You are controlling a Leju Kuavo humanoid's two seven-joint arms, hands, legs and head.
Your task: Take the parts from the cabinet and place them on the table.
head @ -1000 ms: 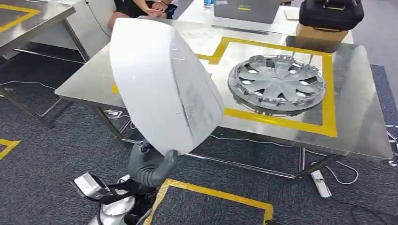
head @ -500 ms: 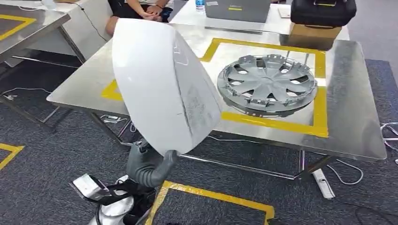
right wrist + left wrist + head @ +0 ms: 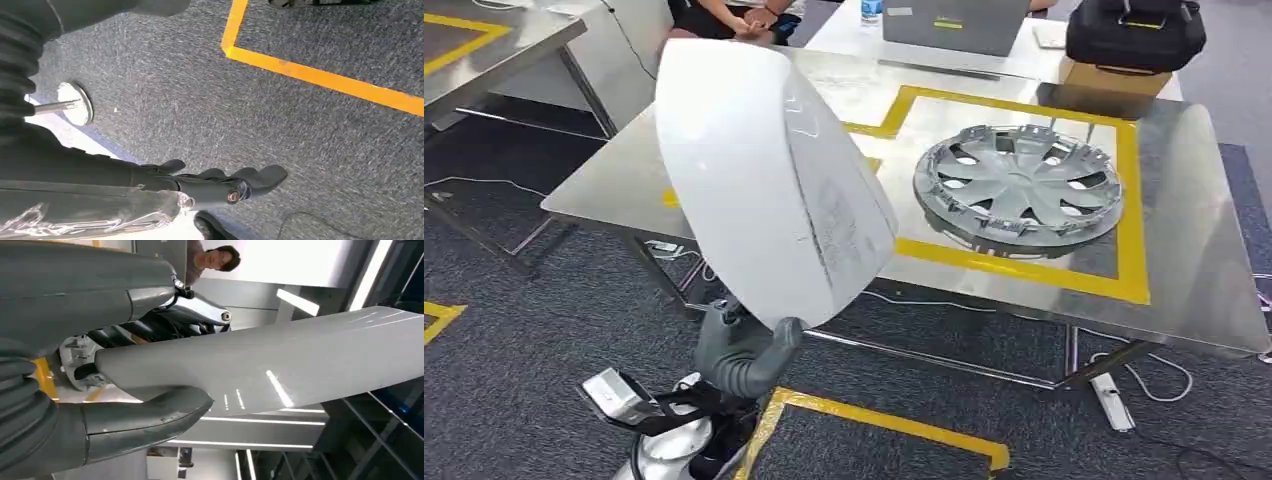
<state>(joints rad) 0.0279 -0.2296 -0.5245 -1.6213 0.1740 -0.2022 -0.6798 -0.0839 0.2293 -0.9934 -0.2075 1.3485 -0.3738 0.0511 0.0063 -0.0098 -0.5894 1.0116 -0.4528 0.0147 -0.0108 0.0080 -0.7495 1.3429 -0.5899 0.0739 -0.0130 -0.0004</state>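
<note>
A Kuavo humanoid carries a large white body panel (image 3: 769, 180) toward a steel table (image 3: 1194, 270), its left hand (image 3: 744, 355) clamped on the panel's lower edge. In the left wrist view the thick grey thumb (image 3: 150, 415) presses one face of the sheet while the darker fingers (image 3: 165, 325) close over the other, so the part is grasped edge-on and held upright, raised above the carpet and short of the table's near edge.

The panel reads as a thin, curved, glossy shell: probably light for its size and fairly stiff, but broad enough to swing or twist about a single low grip, and smooth enough to slip between the fingers. A hold at the thicker lower rim, as here, looks the soundest; the scuffed face suggests the paint marks easily.

The right hand (image 3: 235, 187) hangs over the carpet with its fingers apart, holding nothing.

On the table a silver hubcap (image 3: 1019, 185) already lies inside the yellow tape outline (image 3: 1024, 265), with bare steel beside it.

Compared with half a second ago, the whole view has shifted: table and hubcap sit further right in the head view, a camera move, while the panel keeps its place in the grasp.
</note>
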